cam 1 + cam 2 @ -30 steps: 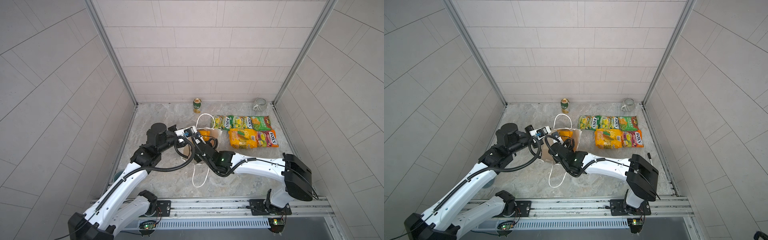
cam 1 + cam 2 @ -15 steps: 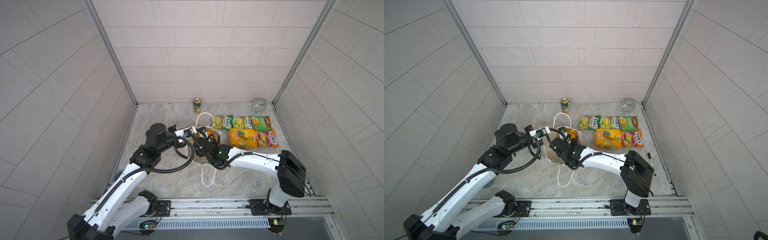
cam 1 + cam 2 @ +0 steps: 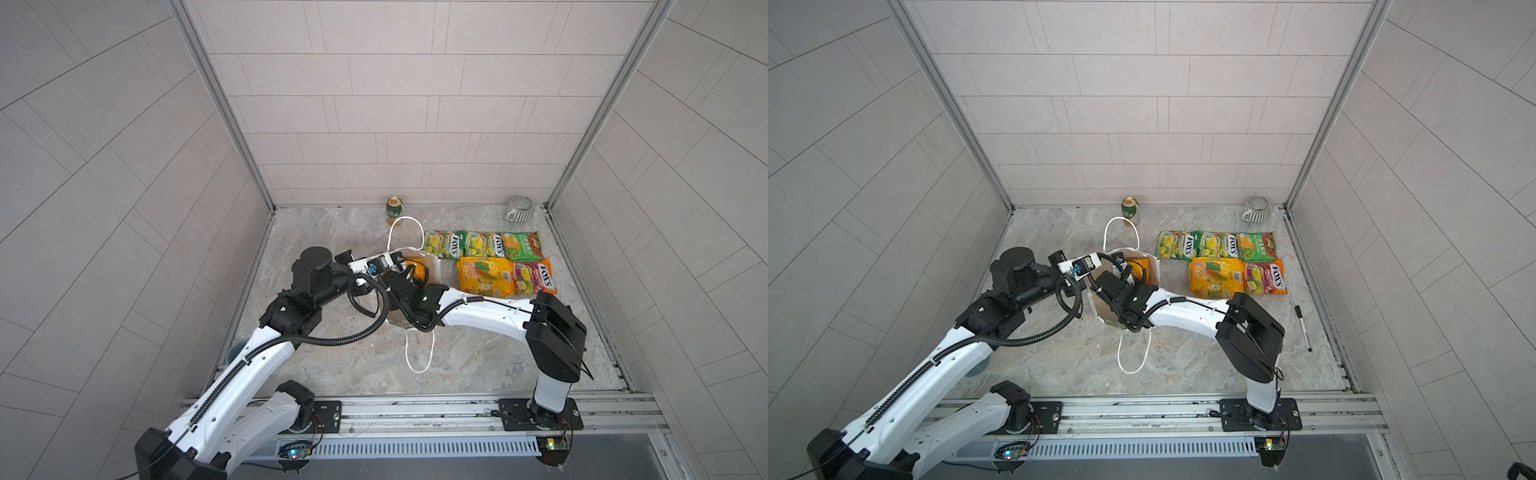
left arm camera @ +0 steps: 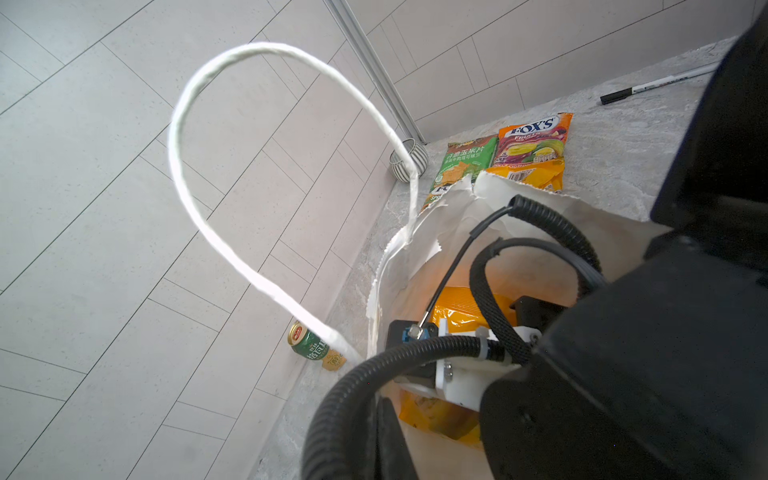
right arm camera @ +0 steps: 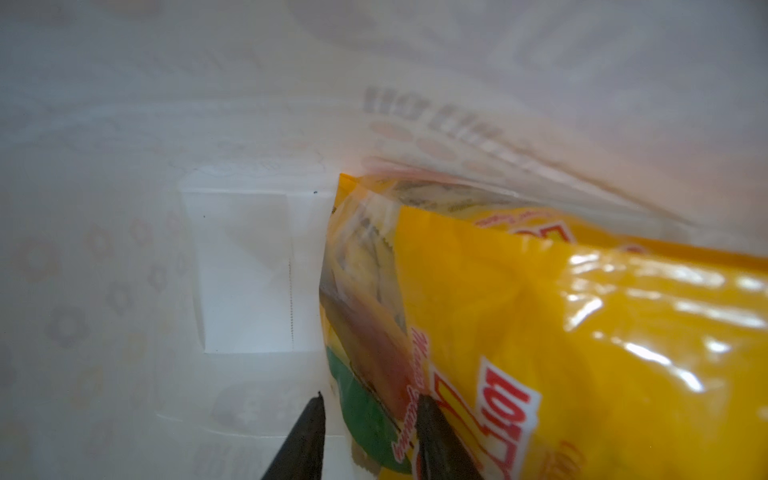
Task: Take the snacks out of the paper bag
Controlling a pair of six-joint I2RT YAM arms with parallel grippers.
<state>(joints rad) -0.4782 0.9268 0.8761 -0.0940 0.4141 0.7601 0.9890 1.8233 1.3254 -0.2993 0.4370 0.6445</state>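
Right jaws: narrowed since a second ago, now straddling the edge of the yellow packet [image 5: 582, 332] deep inside the paper bag [image 3: 435, 270]; grip unconfirmed. Left jaws: clenched at the bag's rim. Five snacks [image 3: 484, 276] lie beside the bag; last extraction pending.

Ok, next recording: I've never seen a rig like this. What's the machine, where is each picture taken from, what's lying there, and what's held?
These are two white robot arms on a rail: left arm, right arm. Two pictures look down from one overhead camera pair; two more come from cameras on the wrists. On the marbled surface five snack packets lie beside an open paper bag; a drink can, a striped mug and a marker pen sit farther off. The left tool is shut on the bag's rim. The right tool is inside the bag, fingers either side of a yellow packet; whether it grips yet is unclear.
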